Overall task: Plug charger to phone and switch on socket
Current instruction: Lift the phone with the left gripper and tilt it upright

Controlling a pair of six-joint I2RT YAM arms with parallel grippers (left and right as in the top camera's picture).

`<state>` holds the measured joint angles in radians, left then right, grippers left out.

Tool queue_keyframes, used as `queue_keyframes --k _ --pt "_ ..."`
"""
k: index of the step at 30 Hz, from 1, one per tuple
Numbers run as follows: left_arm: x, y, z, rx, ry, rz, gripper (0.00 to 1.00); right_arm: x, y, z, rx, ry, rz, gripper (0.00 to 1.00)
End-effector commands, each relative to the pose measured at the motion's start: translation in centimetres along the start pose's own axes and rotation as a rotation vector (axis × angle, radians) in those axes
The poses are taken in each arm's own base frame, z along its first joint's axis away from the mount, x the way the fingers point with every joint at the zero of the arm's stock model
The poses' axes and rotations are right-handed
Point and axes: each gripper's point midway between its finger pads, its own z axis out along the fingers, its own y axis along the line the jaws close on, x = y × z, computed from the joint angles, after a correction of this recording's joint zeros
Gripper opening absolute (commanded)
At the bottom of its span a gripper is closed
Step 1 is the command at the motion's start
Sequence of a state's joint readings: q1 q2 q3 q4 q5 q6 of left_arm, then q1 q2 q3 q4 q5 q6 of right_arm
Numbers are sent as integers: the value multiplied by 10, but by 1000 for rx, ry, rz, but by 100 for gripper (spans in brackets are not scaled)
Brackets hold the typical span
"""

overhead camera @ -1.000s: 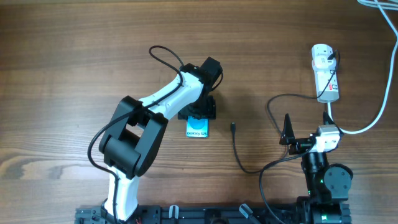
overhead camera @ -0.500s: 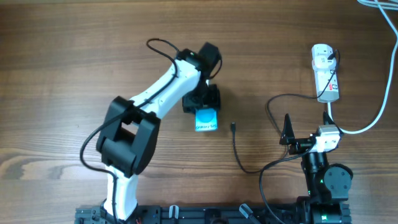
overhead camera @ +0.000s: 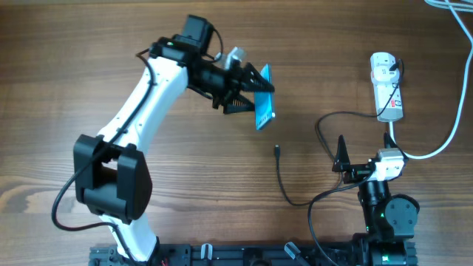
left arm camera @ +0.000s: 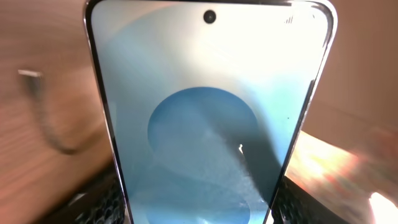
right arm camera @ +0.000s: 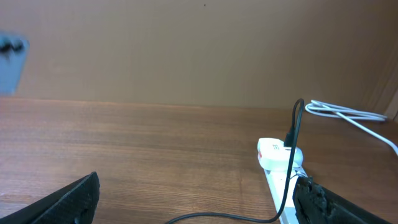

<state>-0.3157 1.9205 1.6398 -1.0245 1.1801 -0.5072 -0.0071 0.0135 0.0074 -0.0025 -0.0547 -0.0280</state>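
My left gripper (overhead camera: 247, 92) is shut on the phone (overhead camera: 264, 98) and holds it lifted above the table, tilted on edge with its cyan screen showing. In the left wrist view the phone (left arm camera: 208, 118) fills the frame between the dark fingers. The charger's small connector tip (overhead camera: 276, 151) lies on the table below the phone, and its thin black cable (overhead camera: 325, 125) runs right to a plug in the white socket (overhead camera: 386, 92). The cable end also shows blurred in the left wrist view (left arm camera: 43, 112). My right gripper (overhead camera: 341, 159) is open and empty near the socket (right arm camera: 280, 162).
A thick white cord (overhead camera: 443, 144) loops from the socket off the right and top edges, also in the right wrist view (right arm camera: 348, 115). Black robot base cables (overhead camera: 318, 214) lie by the front edge. The wooden table (overhead camera: 89, 66) extends left.
My left gripper has lifted the phone off the table and swung it up and to the right, turning it on edge. The right arm and the charger have not moved.
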Motion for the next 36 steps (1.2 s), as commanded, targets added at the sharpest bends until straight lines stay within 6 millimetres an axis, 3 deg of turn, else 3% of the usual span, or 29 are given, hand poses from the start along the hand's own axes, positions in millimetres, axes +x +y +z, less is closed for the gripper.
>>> queue_keyframes --k 1,3,12,36 --pt "28 -59 -32 300 129 52 67 -1 0 0 -1 -6 -10 100" --pt "30 -66 -40 352 150 47 67 -1 0 0 -1 -7 -10 100" --pt "21 -62 -57 353 148 -201 60 -1 0 0 -1 -7 -10 100" --pt "18 -61 -61 356 143 -229 59 -1 0 0 -1 -7 -10 100"
